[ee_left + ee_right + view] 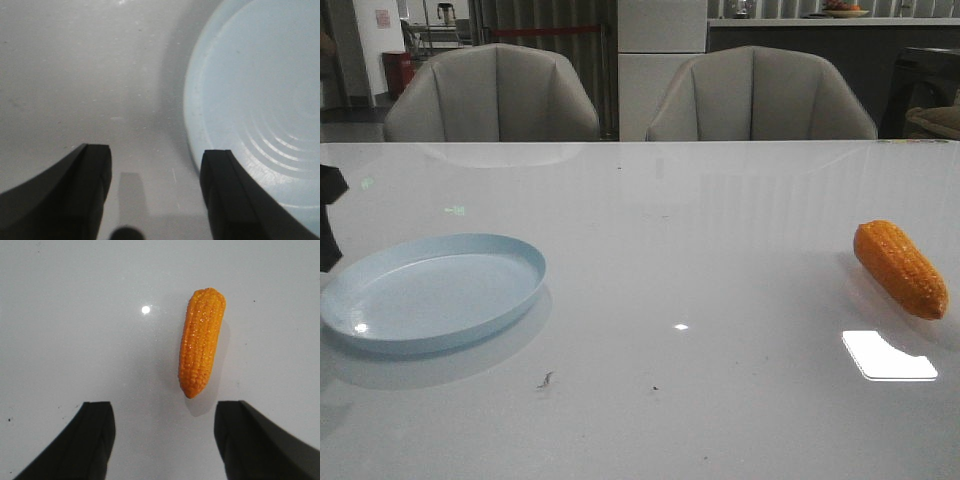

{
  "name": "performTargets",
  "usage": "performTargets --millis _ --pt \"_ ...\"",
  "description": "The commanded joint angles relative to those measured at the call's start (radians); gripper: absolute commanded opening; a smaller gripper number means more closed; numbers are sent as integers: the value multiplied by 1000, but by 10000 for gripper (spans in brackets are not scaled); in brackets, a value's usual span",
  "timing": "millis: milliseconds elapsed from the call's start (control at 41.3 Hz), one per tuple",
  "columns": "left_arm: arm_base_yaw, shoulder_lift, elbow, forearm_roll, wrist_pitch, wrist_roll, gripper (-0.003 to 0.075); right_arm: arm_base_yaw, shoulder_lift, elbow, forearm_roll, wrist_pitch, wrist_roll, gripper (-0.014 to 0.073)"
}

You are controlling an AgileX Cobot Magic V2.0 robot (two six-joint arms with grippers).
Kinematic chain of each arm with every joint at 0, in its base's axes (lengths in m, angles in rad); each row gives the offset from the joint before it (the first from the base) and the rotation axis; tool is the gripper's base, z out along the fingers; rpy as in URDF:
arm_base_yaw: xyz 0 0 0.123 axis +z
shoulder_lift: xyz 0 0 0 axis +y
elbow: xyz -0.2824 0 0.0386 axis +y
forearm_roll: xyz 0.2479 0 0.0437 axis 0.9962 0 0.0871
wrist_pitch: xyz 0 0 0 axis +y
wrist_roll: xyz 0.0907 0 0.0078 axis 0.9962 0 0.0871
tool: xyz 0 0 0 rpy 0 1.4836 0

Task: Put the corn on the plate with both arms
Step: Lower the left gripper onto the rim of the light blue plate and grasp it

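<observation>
Your plate holds nothing (corn lies well apart); left gripper is part open and right gripper gapes wide.

My front camera looks low, forward across the table. My left wrist camera shares the plate at 3 o'clock; my right wrist camera shares the corn at 3 o'clock, both close overhead.

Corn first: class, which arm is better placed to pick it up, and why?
The right. Its open gripper hangs over the table with the corn just ahead of its fingers, on the table's right side. The left gripper, part open, is beside the plate on the far left, away from the corn.
</observation>
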Motion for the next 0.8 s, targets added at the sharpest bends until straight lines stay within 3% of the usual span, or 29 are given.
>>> performTargets --millis 0,460,508,581,629,654,726,775 --pt "-38 -13 -38 -13 -35 17 454 2 -11 -35 19 -51 -2 536" --pt "-64 98 -42 -21 -57 15 440 2 -11 -35 19 -22 -2 536" --pt "-64 102 -42 -30 -56 15 395 2 -11 -35 19 -22 -2 536" --pt "-64 102 -42 -32 -56 15 251 2 -11 -35 19 -20 -2 536" --pt "-64 102 -42 -32 -53 15 94 2 -11 -35 19 -17 -2 536" --pt "-64 102 -42 -32 -53 15 69 2 -11 -35 19 -16 -2 536" --pt "-64 102 -42 -32 -53 6 120 2 -11 -35 19 -11 -2 536" --pt "-64 102 -42 -32 -53 2 90 2 -11 -35 19 -10 -2 536"
